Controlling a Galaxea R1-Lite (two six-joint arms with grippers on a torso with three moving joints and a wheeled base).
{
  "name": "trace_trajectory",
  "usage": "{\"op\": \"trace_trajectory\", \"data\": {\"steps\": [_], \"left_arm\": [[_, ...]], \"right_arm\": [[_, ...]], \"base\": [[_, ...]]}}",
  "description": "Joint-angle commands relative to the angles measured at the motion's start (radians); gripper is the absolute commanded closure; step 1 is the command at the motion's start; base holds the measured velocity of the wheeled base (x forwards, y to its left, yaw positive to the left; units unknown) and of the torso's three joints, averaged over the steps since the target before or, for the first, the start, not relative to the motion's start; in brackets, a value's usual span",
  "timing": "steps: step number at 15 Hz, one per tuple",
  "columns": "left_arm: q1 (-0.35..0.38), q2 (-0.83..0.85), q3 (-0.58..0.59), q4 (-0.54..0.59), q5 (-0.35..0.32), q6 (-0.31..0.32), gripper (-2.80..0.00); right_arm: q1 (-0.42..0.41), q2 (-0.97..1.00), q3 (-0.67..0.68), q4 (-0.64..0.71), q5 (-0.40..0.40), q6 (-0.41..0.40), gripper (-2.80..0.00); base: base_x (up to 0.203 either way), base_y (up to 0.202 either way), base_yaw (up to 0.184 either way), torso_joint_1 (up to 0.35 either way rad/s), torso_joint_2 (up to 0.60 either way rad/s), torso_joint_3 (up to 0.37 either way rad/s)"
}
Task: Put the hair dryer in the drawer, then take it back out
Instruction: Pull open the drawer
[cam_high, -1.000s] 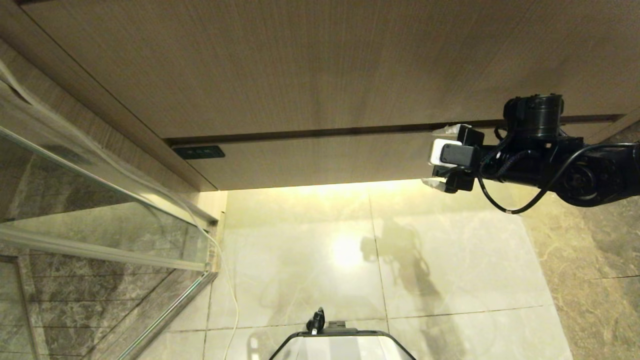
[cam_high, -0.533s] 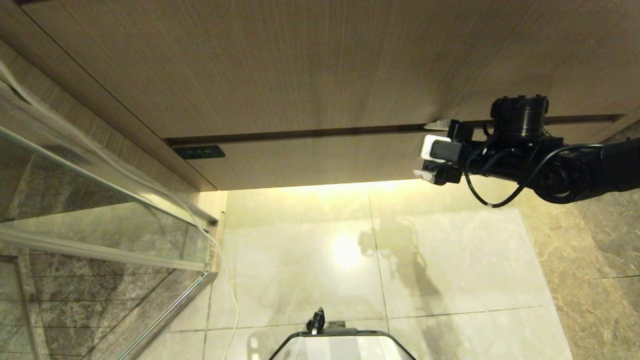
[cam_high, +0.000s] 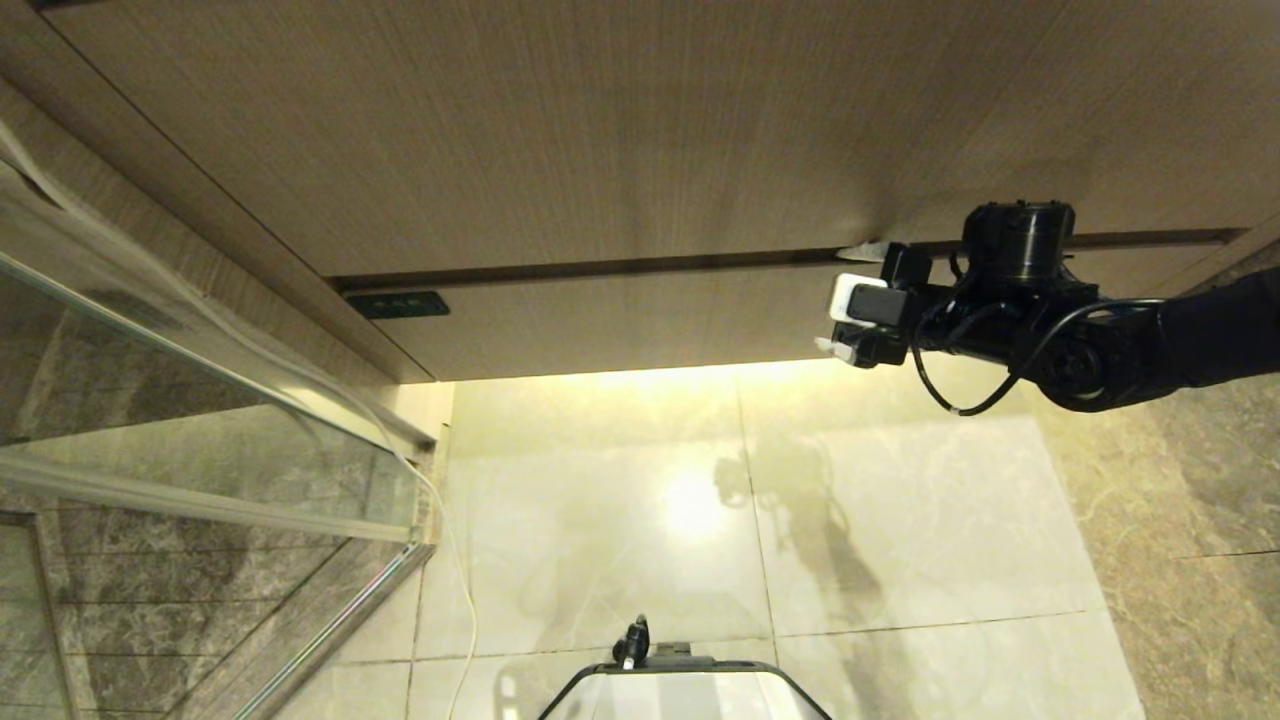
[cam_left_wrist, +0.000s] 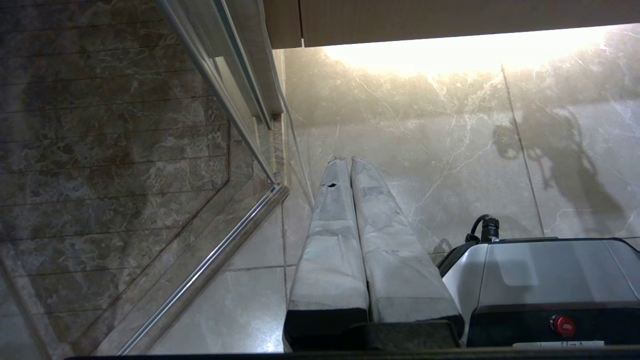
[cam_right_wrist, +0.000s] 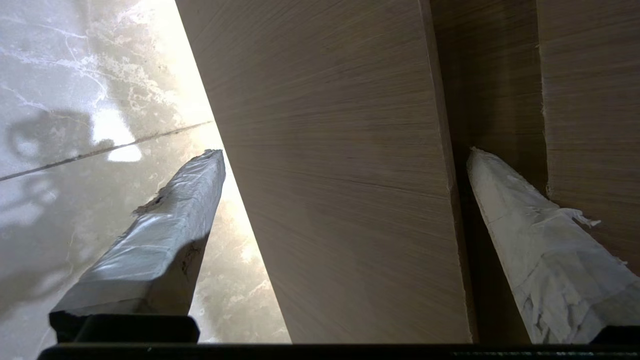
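At the far left a glass shower screen with a metal frame (cam_high: 200, 440) stands over dark marble tiles. The left gripper (cam_left_wrist: 350, 170) hangs parked low beside the robot's grey base (cam_left_wrist: 540, 280), its taped fingers pressed together. Further right, the wide light-wood drawer (cam_high: 620, 320) with its small dark label plate (cam_high: 397, 304) is shut beneath a taller wood panel (cam_high: 600, 130). At its right end the right gripper (cam_high: 846, 297) has its taped fingers spread wide across the drawer front, one tip in the dark gap above it, the other below its lower edge. The step in hand looks like opening the drawer; next, the fingers must catch that edge and pull towards the robot. The hair dryer is not in view. The pale floor tiles (cam_high: 900, 520) nearby show nothing blocking the pull, as far as can be seen.
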Motion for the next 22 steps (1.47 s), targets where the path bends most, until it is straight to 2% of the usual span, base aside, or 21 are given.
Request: {"op": "trace_trajectory", "data": {"steps": [1, 5, 7, 10, 14, 19, 20, 22], "left_arm": [[0.000, 0.000, 0.001, -0.001, 0.000, 0.000, 0.00], [0.000, 0.000, 0.002, -0.001, 0.000, 0.000, 0.00], [0.000, 0.000, 0.001, -0.001, 0.000, 0.000, 0.00], [0.000, 0.000, 0.002, -0.001, 0.000, 0.000, 0.00], [0.000, 0.000, 0.002, -0.001, 0.000, 0.000, 0.00], [0.000, 0.000, 0.002, -0.001, 0.000, 0.000, 0.00], [0.000, 0.000, 0.002, -0.001, 0.000, 0.001, 0.00], [0.000, 0.000, 0.002, -0.001, 0.000, 0.000, 0.00]], "right_arm": [[0.000, 0.016, -0.005, 0.002, -0.003, -0.007, -2.80], [0.000, 0.032, -0.003, 0.017, -0.007, -0.002, -2.80], [0.000, 0.029, -0.002, 0.042, -0.017, 0.034, -2.80], [-0.002, 0.001, -0.003, 0.187, -0.071, 0.049, -2.80], [-0.004, -0.055, 0.016, 0.369, -0.100, 0.094, -2.80], [-0.003, -0.102, 0.059, 0.451, -0.116, 0.123, -2.80], [-0.003, -0.114, 0.073, 0.483, -0.116, 0.136, -2.80], [-0.003, -0.148, 0.120, 0.587, -0.113, 0.217, -2.80]], "base": [[0.000, 0.000, 0.000, 0.000, 0.00, 0.000], [0.000, 0.000, 0.000, 0.000, 0.00, 0.000], [0.000, 0.000, 0.000, 0.000, 0.00, 0.000], [0.000, 0.000, 0.000, 0.000, 0.00, 0.000], [0.000, 0.000, 0.000, 0.000, 0.00, 0.000], [0.000, 0.000, 0.000, 0.000, 0.00, 0.000], [0.000, 0.000, 0.000, 0.000, 0.00, 0.000], [0.000, 0.000, 0.000, 0.000, 0.00, 0.000]]}}
